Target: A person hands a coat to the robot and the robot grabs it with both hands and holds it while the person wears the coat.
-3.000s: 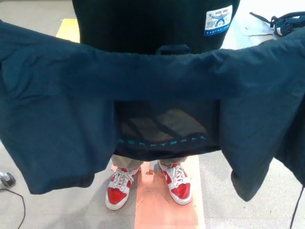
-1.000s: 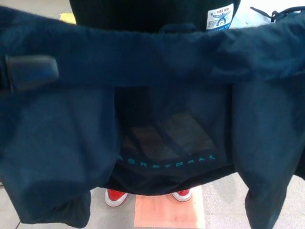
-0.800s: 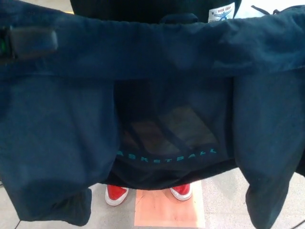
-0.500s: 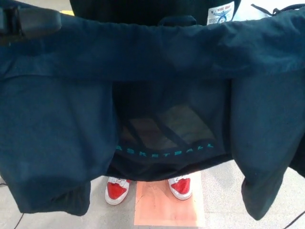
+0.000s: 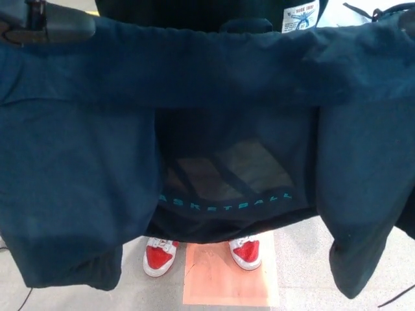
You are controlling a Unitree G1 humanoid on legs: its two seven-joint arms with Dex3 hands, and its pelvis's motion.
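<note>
grey floor [image 5: 305, 272] showed along the bottom of your head view, with an orange mat [image 5: 227, 285] lying on it under the person's feet. you looked down on a dark navy coat [image 5: 214, 71] stretched wide across the whole frame, its collar edge running from the top left corner to the top right, and its two sleeves hanging down at either side, the left one [image 5: 71, 194] and the right one [image 5: 363, 194] both ending well above the floor. between the sleeves you could see the coat's outer back, dark, with teal lettering [image 5: 227, 204] across it. a white label [image 5: 299, 14] sat at the upper edge, right of centre. below the hem the person's red and white shoes [image 5: 159, 256] stood on the mat, toes toward you. your left hand [image 5: 55, 27] lay at the top left corner, its black fingers [image 5: 65, 29] in front of the coat's upper edge; you could not tell from this view whether they were clamped on the cloth. your right hand did not show clearly, so nothing can be said of it. a thin black cable [image 5: 19, 301] crossed the floor at the lower left.
</note>
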